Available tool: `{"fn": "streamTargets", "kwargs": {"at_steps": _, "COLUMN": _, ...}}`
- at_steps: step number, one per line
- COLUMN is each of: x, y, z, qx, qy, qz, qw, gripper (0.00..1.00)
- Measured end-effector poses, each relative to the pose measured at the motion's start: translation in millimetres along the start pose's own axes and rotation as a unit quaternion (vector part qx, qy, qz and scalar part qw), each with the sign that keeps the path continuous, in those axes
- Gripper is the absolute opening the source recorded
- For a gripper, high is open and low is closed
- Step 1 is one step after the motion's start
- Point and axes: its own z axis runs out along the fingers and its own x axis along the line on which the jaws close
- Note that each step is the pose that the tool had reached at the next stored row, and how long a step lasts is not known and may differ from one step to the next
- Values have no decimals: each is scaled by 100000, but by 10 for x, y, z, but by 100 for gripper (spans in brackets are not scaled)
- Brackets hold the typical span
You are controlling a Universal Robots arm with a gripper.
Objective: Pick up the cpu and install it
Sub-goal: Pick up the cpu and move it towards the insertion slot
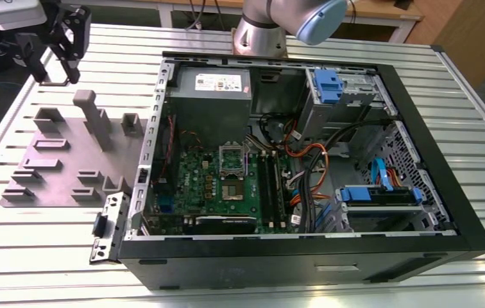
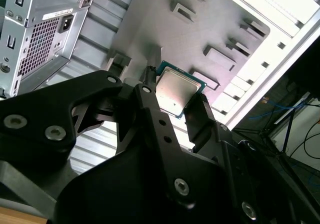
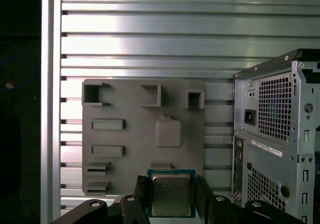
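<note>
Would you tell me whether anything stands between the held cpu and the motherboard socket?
The gripper holds the cpu. In the exterior view, the grey plate's tall post and the case wall lie between it and the socket; the case is open above, no cable crossing the socket.

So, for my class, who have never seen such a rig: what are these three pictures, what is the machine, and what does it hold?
It is a robot arm with a two-fingered hand. The exterior view comes from a camera off the arm; both wrist views come from cameras riding on it. On the slatted metal table lie an open computer case and a grey plate with upright blocks. The hand grips the cpu, a small square chip, by its edges.
</note>
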Motion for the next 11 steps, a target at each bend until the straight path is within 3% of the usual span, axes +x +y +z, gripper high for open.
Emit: {"fn": "streamTargets", "kwargs": {"at_steps": 11, "x": -28, "y": 0, "z": 0, "qx": -4, "qy": -1, "qz": -3, "qw": 100000, "gripper": 47}}
